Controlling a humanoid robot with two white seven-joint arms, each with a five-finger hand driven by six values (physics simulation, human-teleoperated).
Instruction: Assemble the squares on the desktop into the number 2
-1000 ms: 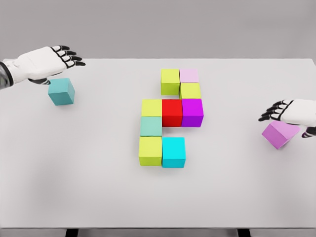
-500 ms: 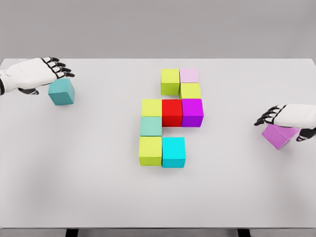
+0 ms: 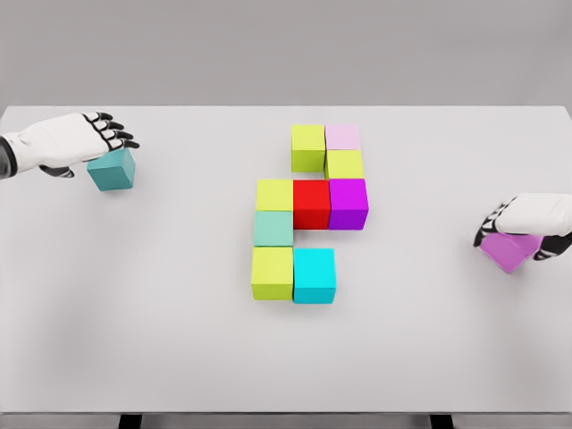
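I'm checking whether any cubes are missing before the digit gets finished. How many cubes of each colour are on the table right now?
Yellow-green cubes: 4
Pale pink cube: 1
Red cube: 1
Magenta cube: 1
Mint green cube: 1
Cyan cube: 1
Teal cube: 1
Violet cube: 1
Total: 11 cubes

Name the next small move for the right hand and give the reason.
Probably close the fingers and lift. The right hand sits over the violet cube with fingers curled down around it, yet the cube appears to rest on the table, far from the figure, whose bottom row ends at the cyan cube.
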